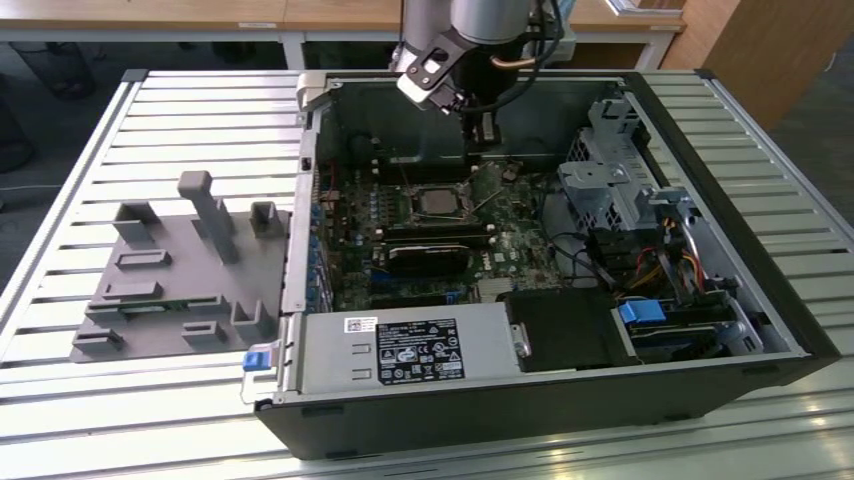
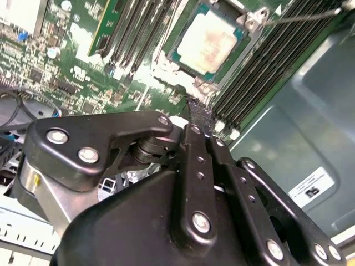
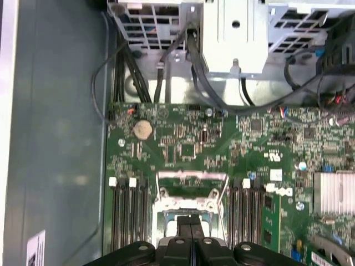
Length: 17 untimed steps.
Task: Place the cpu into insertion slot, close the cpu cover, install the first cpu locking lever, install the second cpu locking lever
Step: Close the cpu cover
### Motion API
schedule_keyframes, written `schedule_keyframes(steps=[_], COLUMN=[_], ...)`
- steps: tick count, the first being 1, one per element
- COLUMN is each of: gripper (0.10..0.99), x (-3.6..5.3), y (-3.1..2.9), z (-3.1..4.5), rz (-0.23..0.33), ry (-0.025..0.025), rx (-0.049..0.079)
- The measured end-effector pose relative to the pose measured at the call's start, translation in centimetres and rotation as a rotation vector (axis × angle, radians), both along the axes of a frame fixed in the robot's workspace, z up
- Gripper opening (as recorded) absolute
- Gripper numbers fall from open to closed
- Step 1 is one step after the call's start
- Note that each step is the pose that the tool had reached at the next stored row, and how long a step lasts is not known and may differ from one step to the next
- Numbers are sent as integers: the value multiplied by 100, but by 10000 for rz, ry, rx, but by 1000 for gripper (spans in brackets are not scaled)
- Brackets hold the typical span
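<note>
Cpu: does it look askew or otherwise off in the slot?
The cpu lies flat and square in the slot, edges parallel to its rim. Only oddity: a faint pinkish patch on its top, possibly a reflection.

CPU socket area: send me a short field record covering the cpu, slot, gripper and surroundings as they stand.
cpu: lying flat in the insertion slot, silver top up
gripper: fingers together, holding nothing, above the green circuit board close to the slot
computer case: open, lying on the slatted table
grey fixture: on the table, to the exterior view's left of the case
</note>
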<state>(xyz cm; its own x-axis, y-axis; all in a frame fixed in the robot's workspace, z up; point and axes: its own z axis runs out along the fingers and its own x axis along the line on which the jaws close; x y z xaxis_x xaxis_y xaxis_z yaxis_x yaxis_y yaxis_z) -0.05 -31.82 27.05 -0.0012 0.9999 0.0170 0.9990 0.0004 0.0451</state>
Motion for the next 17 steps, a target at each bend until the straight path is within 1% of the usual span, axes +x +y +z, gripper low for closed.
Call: schedule_keyframes(steps=[4,7,12,17], gripper=[106,106,106,106], x=[82,132,153,222], y=[0,0,0,3], z=[-6,-13,-17,-30], rz=[0,1,1,1], ry=[3,26,35,82], rx=[0,0,1,1])
